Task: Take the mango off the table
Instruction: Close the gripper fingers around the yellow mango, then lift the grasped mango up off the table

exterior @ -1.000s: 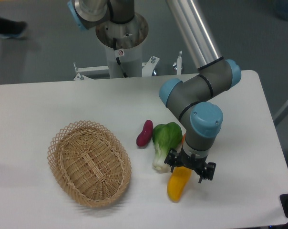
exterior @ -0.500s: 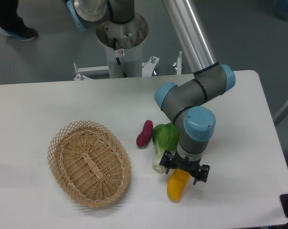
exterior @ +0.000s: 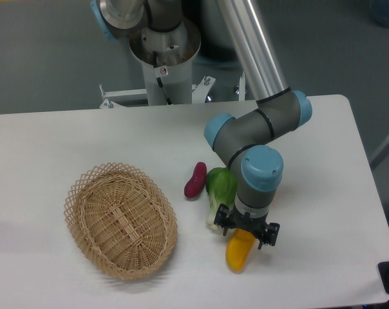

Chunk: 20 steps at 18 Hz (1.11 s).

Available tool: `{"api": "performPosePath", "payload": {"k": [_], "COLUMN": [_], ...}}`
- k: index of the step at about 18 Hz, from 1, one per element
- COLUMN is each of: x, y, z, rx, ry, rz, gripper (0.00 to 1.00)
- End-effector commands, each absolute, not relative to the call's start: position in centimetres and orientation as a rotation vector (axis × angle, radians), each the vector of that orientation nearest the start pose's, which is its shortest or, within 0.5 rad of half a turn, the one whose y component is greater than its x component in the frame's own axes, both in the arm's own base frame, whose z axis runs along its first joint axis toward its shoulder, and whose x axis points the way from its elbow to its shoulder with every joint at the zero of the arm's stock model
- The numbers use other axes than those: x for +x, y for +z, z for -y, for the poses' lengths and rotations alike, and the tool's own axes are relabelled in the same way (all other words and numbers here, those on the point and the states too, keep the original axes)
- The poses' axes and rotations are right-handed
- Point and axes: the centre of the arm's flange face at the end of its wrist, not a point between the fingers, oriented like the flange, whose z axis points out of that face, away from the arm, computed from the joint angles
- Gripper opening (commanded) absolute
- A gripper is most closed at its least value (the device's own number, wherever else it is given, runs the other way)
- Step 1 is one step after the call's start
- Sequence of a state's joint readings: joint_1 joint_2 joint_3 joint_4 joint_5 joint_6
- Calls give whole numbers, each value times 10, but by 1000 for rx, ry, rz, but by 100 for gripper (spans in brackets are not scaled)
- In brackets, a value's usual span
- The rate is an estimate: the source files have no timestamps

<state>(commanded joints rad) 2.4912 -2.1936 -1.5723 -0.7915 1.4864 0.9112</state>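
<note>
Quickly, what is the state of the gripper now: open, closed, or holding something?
Gripper: low over the upper end of the mango; the jaws are open.

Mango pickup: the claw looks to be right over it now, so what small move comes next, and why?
Probably lower straight down a little, then close. The claw sits over the upper end of the mango, which lies flat on the table; whether the fingers already straddle it cannot be told, and the greens lie close on one side.

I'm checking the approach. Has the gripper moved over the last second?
Yes. The gripper has slid left along the mango, toward the wicker basket, which stayed put.
</note>
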Motion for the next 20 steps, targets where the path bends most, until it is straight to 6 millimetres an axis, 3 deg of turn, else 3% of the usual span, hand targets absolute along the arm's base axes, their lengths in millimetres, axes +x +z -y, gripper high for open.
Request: {"api": "performPosePath", "payload": {"k": [5, 7, 13, 15, 18, 20], "x": [-456, -456, -460, -461, -471, -472], "y": [201, 202, 212, 228, 287, 310], "z": [-525, -525, -526, -527, -525, -523], "rx": [-2973, -2973, -2963, -2943, -2858, -2816], "ry": [118, 125, 152, 182, 294, 310], "rz": [1, -6, -13, -13, 11, 13], "gripper": [48, 44, 44, 44, 44, 44]}}
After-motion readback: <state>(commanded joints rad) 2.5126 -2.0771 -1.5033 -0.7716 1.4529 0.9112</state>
